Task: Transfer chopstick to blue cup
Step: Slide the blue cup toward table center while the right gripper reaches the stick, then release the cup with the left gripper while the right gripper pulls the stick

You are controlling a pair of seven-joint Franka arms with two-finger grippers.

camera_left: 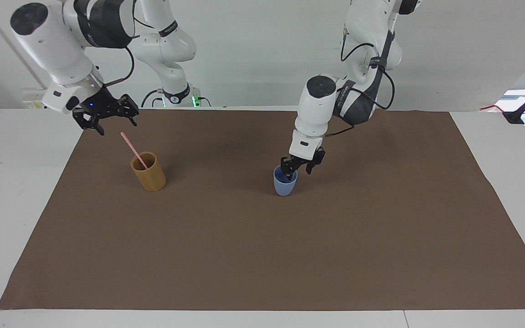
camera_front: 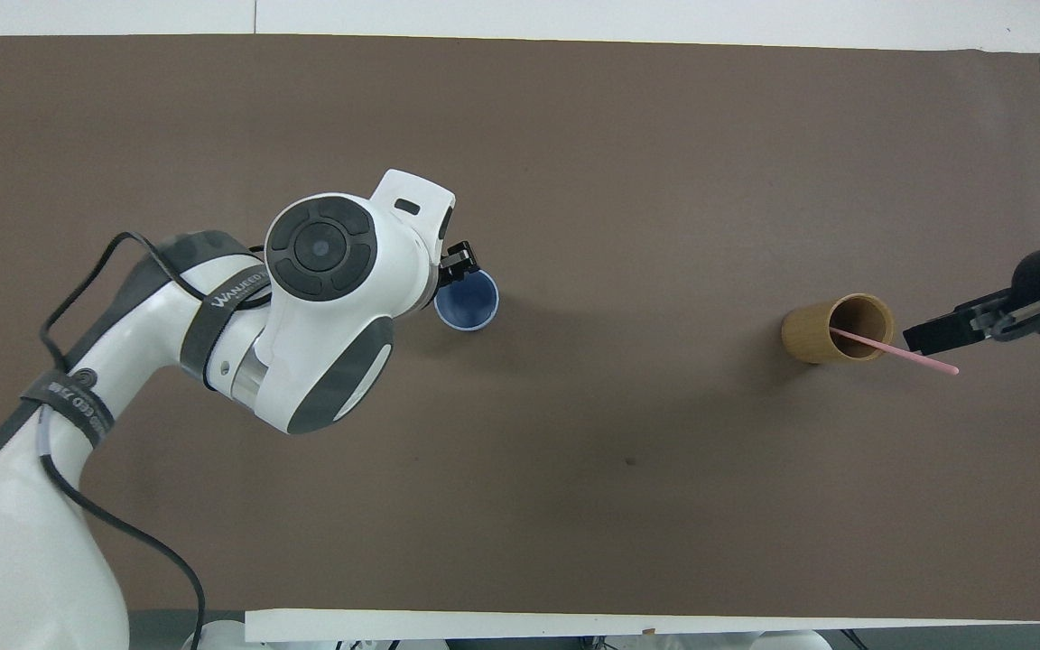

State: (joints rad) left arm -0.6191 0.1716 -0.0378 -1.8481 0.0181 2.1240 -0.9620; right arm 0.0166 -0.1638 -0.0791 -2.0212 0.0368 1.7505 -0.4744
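Over the blue cup (camera_left: 285,181) hung the left gripper (camera_left: 301,165), fingers spread apart, one dipping at the rim and the other outside it, clamped on nothing. That cup stood upright near the middle of the brown mat (camera_left: 262,255), free of any grip as far as could be judged.

Out toward the right arm's end of the table, the right gripper (camera_left: 105,117) was up in the air over the mat, just beside the raised tip of the chopstick (camera_left: 133,150), its fingers wide apart and empty. That pale-pink stick leaned inside the tan cup (camera_left: 149,171), lower end hidden in the cup, upper end slanting up and out toward the robots.

And what a delicate pick this looked to be! The step in hand seemed to be the right arm's reach for the stick. Done well, it would straddle the exposed shaft below the tip, fingers square across it, close gently, then draw it out along its own lean so the tan cup did not tip. Meanwhile the left arm would do best to lift clear of the blue cup's mouth.
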